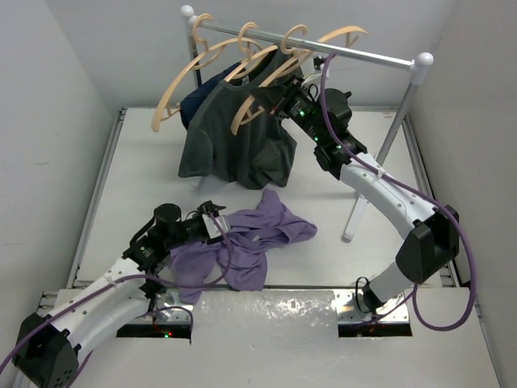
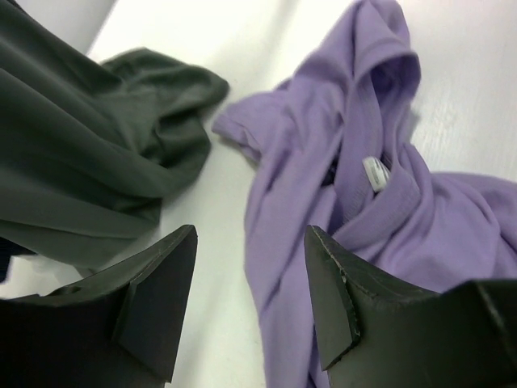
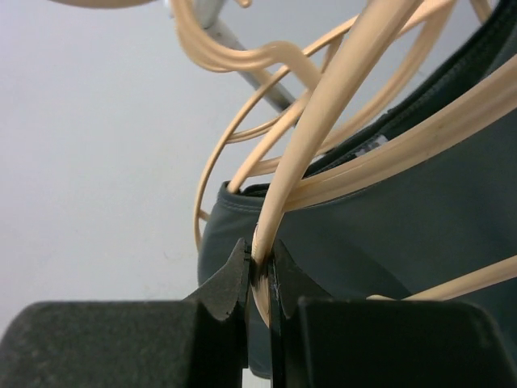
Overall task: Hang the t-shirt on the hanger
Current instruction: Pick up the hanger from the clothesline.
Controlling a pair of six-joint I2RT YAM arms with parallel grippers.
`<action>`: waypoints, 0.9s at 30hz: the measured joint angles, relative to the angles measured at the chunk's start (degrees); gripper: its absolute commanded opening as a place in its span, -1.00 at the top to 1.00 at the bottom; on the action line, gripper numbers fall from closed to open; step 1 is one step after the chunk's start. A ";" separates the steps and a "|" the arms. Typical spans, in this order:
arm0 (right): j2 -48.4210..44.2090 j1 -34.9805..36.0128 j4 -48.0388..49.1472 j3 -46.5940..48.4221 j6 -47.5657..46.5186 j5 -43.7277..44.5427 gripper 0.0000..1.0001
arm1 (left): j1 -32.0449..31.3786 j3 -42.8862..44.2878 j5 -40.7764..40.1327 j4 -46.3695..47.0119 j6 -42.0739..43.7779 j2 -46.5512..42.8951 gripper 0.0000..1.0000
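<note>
The lavender t-shirt lies crumpled on the white table in front of the rack. In the left wrist view the t-shirt shows its collar and a white label. My left gripper is open and empty at the shirt's left edge; in the left wrist view the left gripper has one finger over bare table and the other over the cloth. My right gripper is shut on the lower arm of a pale wooden hanger on the rail. The right wrist view shows the right gripper pinching that hanger.
A metal rail on white posts holds three wooden hangers. A dark grey t-shirt hangs from one, its hem on the table, also in the left wrist view. A navy garment hangs behind it. White walls stand on both sides.
</note>
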 measured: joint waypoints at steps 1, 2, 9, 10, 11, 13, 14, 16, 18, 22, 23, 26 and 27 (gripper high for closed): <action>-0.31 0.00 -0.07 0.02 -0.55 -0.48 1.00 | 0.00 0.33 0.00 0.37 -0.07 0.02 -0.06; -0.66 0.00 -0.17 0.02 -1.05 -0.94 1.00 | 0.00 0.52 0.00 0.72 -0.20 0.02 -0.06; -5.90 0.85 -0.63 -6.16 -4.22 -3.87 1.00 | 0.00 3.98 0.94 1.33 -2.99 -0.22 -0.07; -6.51 1.20 -1.01 -7.06 -4.90 -4.26 1.00 | 0.00 4.98 1.49 1.38 -3.74 -0.31 -0.08; -7.02 1.66 -1.33 -7.82 -5.66 -4.59 1.00 | 0.00 6.19 2.25 1.53 -4.76 -0.33 -0.08; -7.89 2.75 -1.95 -9.29 -7.19 -5.22 1.00 | 0.00 8.66 3.72 2.45 -6.67 -0.31 -0.13; -8.31 3.17 -2.36 -9.90 -7.69 -5.60 1.00 | 0.00 10.08 4.42 2.93 -7.72 -0.15 -0.16; -9.29 3.85 -2.54 -11.52 -8.55 -6.01 1.00 | 0.00 12.57 5.55 4.52 -9.73 0.31 -0.34; -10.60 4.37 -2.71 -13.53 -8.98 -6.14 1.00 | 0.00 15.13 5.99 6.86 -12.79 1.16 -0.54; -13.20 5.09 -2.08 -17.99 -8.76 -5.68 1.00 | 0.00 18.91 3.85 11.54 -18.97 4.63 -0.76; -13.53 5.42 -2.01 -18.88 -8.70 -5.35 1.00 | 0.00 19.80 3.58 12.26 -19.82 5.92 -0.79; -13.60 6.86 -1.62 -20.39 -8.50 -4.22 1.00 | -0.04 21.44 2.64 14.69 -21.88 9.94 -0.79; -13.60 7.34 -1.46 -20.74 -8.37 -4.17 1.00 | -0.11 21.53 2.05 14.99 -22.36 11.15 -0.80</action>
